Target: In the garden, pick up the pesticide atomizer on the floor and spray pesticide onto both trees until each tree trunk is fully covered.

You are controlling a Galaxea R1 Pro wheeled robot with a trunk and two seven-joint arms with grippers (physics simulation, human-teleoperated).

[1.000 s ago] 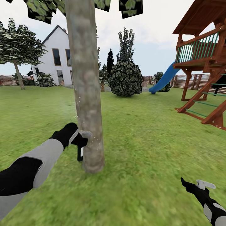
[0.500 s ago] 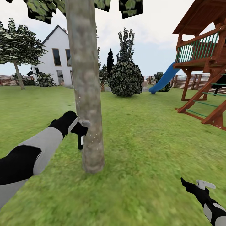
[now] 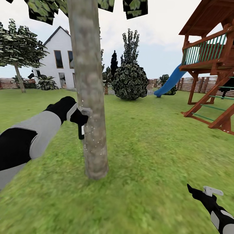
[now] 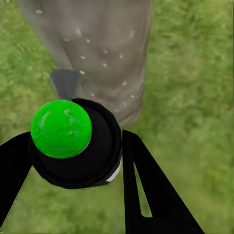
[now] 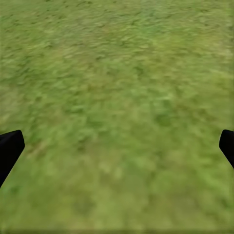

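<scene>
A thick grey-brown tree trunk (image 3: 91,97) rises from the grass just ahead, speckled with small white droplets on its lower part. My left gripper (image 3: 80,117) is shut on the pesticide atomizer (image 3: 81,131), a slim black sprayer held against the trunk's left side at mid height. In the left wrist view the atomizer (image 4: 80,151) shows a green round cap and sits between the black fingers (image 4: 146,190), its grey nozzle touching the trunk (image 4: 105,48). A second tree (image 3: 19,48) stands far off at the left. My right gripper (image 3: 205,191) hangs open over grass at the lower right.
A wooden play tower (image 3: 211,65) with a blue slide (image 3: 170,81) stands at the right. A round dark bush (image 3: 130,81) and a white house (image 3: 58,58) lie behind the trunk. A brown slat fence (image 3: 8,83) runs along the back. Lawn (image 3: 149,146) surrounds the trunk.
My left arm has lifted the atomizer up along the trunk's left side, from near the base to mid height. More white droplets speckle the trunk. The right arm has stayed put.
</scene>
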